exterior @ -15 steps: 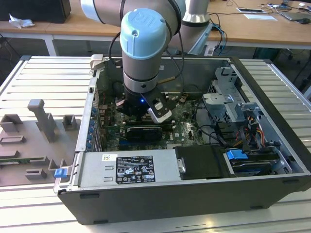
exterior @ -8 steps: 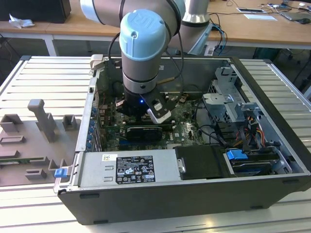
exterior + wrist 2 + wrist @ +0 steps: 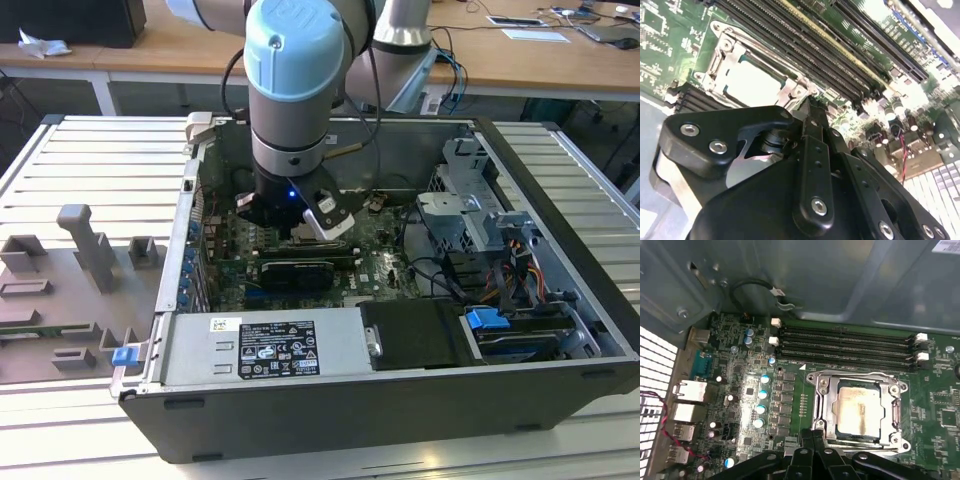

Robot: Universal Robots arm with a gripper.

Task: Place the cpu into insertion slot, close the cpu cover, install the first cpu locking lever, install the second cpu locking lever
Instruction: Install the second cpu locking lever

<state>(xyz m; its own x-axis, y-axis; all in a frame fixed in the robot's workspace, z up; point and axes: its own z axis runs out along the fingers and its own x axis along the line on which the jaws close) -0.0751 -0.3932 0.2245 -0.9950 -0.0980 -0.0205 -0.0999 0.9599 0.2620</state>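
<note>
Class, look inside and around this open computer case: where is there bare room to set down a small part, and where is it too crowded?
Free: the ribbed table on the exterior view's left, behind the grey fixture blocks, and the flat labelled power supply top. Crowded: the motherboard around the cpu cover and memory slots, under the gripper, and the cabled drive bay.

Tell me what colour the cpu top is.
Pale silvery-grey with yellowish smudges; the cpu shows best in the first wrist view.

Dull silvery metal cpu (image 3: 860, 411), shinier bare-metal cpu cover (image 3: 822, 405), matt black gripper (image 3: 812, 440), glossy green board (image 3: 940, 390).
</note>
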